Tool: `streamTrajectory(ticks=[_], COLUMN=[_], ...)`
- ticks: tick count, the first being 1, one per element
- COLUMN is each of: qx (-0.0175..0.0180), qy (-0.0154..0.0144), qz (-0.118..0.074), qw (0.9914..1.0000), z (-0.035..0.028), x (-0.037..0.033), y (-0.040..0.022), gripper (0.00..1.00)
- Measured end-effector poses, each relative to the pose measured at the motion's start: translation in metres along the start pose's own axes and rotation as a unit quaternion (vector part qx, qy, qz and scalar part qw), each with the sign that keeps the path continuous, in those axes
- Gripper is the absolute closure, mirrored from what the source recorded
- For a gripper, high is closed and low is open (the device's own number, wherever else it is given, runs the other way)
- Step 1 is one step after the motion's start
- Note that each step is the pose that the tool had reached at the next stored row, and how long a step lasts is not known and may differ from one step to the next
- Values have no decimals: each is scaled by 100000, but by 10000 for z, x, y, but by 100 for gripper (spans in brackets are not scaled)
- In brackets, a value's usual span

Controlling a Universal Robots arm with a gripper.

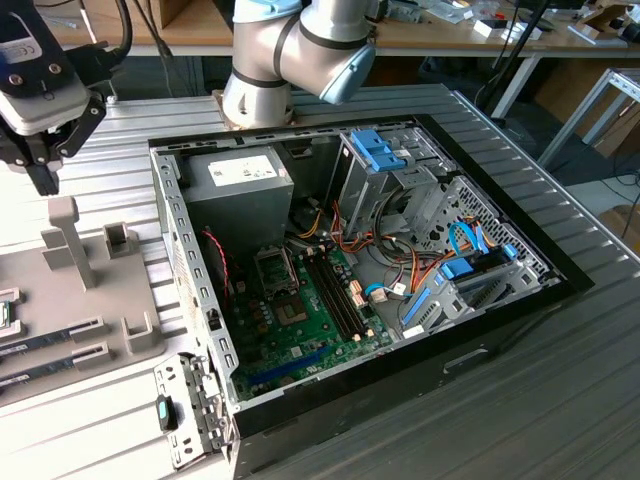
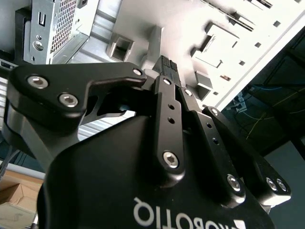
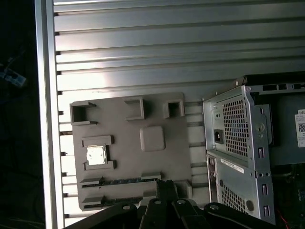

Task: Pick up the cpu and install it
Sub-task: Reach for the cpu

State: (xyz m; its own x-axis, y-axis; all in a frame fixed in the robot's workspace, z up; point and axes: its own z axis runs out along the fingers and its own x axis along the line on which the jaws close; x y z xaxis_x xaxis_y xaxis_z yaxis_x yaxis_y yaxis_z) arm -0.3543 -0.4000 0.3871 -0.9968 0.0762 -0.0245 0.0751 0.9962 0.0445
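Note:
The cpu (image 3: 96, 155), a small square chip with a silver top, lies in a framed nest on the grey fixture plate (image 3: 124, 143) in the first wrist view. My gripper (image 1: 46, 180) hangs above that plate (image 1: 90, 300) at the exterior view's left, outside the computer case. Its black fingertips (image 3: 166, 185) are together with nothing between them, apart from the cpu and over the plate near the tall grey post. The second wrist view shows the fingers (image 2: 167, 67) shut above the plate. The dark socket frame (image 1: 275, 268) sits on the green motherboard (image 1: 300, 320) inside the case.
The open computer case (image 1: 500, 300) holds a grey power-supply box (image 1: 240, 190), blue drive brackets (image 1: 380, 150) and loose cables. Long memory sticks (image 1: 60, 335) lie in the plate's slots. A tall grey post (image 1: 68, 235) stands on the plate under the gripper. The ribbed metal table (image 3: 167, 43) surrounds everything.

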Motion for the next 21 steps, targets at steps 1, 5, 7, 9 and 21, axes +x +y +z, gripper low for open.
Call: streamTrajectory(ticks=[1,5,7,9,21], qx=[-2,3,3,0,1], qy=[-4,4,2,1,1], qz=[0,1,1,-1,1], qw=[100000,100000,100000,100000,100000], z=[1,1,1,1,3], x=[3,16,23,30,76], y=[0,-1,-2,-2,-6], gripper=[89,89,89,89,89])
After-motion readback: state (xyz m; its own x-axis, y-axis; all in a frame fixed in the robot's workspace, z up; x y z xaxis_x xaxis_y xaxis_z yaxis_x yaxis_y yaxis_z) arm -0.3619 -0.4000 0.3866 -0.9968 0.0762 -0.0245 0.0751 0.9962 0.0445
